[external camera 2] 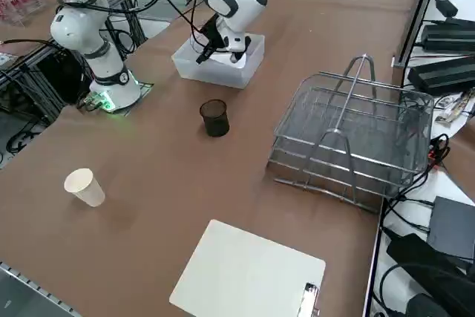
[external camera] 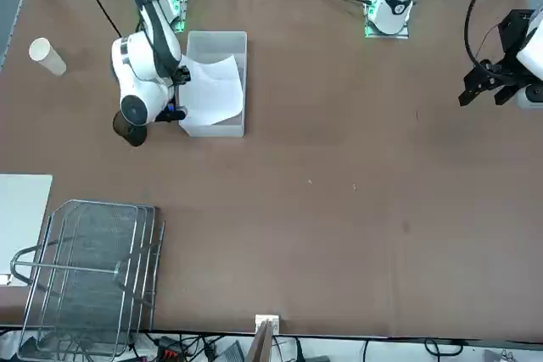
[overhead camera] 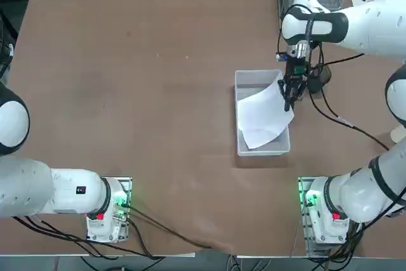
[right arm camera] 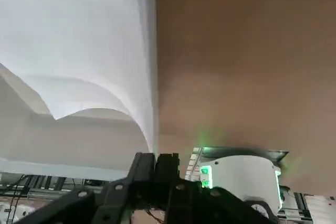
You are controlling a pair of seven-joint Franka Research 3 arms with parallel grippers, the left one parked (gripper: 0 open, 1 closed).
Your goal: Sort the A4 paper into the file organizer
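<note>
The right gripper (overhead camera: 288, 101) has its fingers pinched together on the edge of the A4 paper (overhead camera: 263, 115), over the side wall of the translucent bin (overhead camera: 240, 115) that faces the table's right edge. The sheet curls up toward the grip and lies mostly inside the bin, so the pickup looks only just secured, with the lift not yet made. Still left are the carry past the small dark cup (external camera 2: 214, 117) to the file organizer (external camera 2: 355, 137) at the table's far right corner, then sliding the sheet into a tray.
</note>
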